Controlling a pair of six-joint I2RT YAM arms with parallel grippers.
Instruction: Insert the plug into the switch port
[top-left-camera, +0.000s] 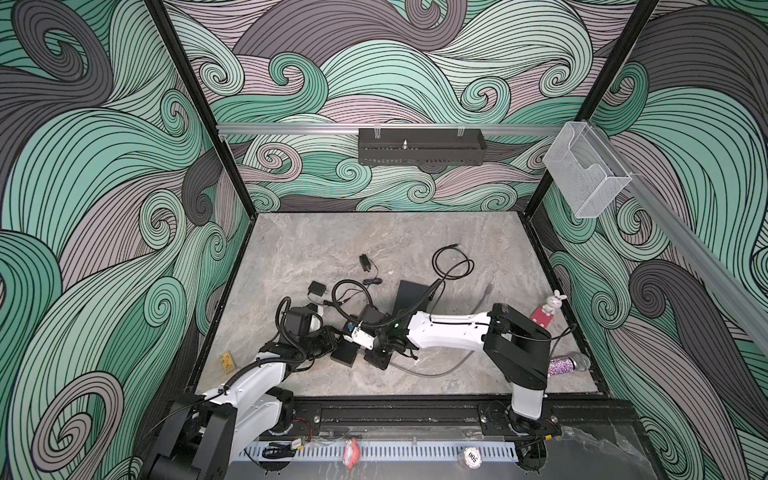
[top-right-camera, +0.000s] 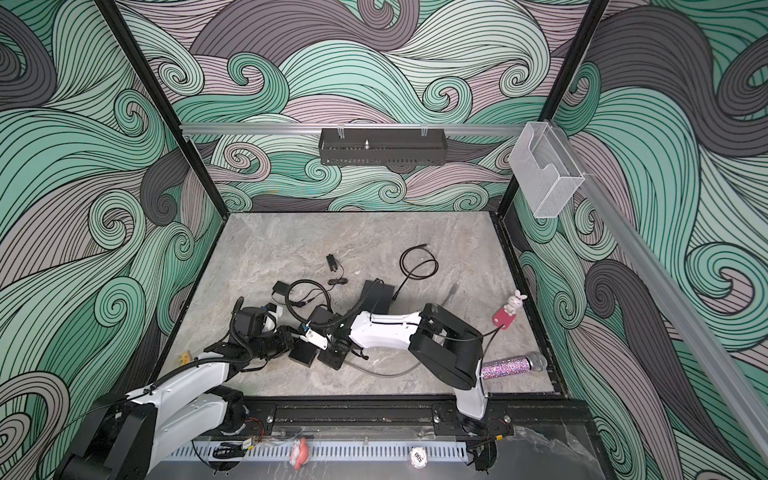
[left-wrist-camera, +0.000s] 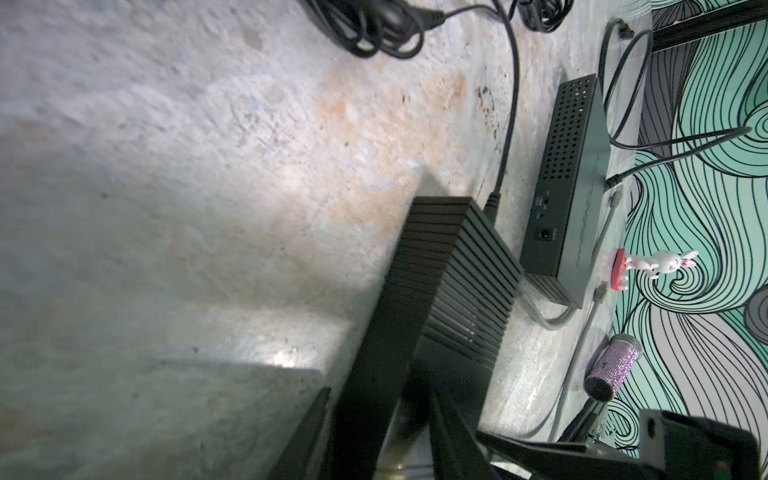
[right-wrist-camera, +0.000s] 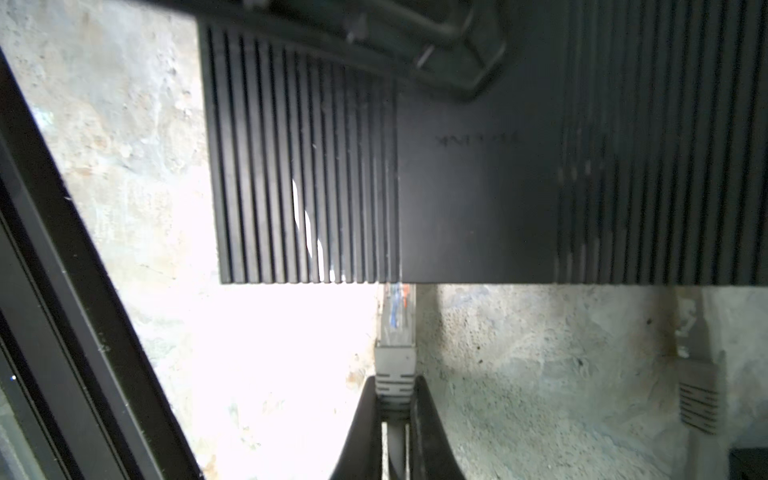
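Plug (right-wrist-camera: 395, 345), pinched in right jaws, seemingly enters the switch (right-wrist-camera: 478, 187).

On the grey marbled tabletop (top-left-camera: 332, 241), a flat black perforated box (top-left-camera: 409, 297) lies near the middle, a ribbed black switch (top-left-camera: 345, 354) lies at 7 o'clock, and a grey cable (top-left-camera: 432, 374) curves at 6. A small black adapter (top-left-camera: 365, 262) lies at 11, a black brick (top-left-camera: 317, 288) at 10, and a looped black cable (top-left-camera: 452, 262) at 1. Near the edges are a bunny figure (top-left-camera: 550, 307) at 3, a glittery microphone (top-left-camera: 569, 363) at 4, and a yellow card (top-left-camera: 227, 360) at 8.
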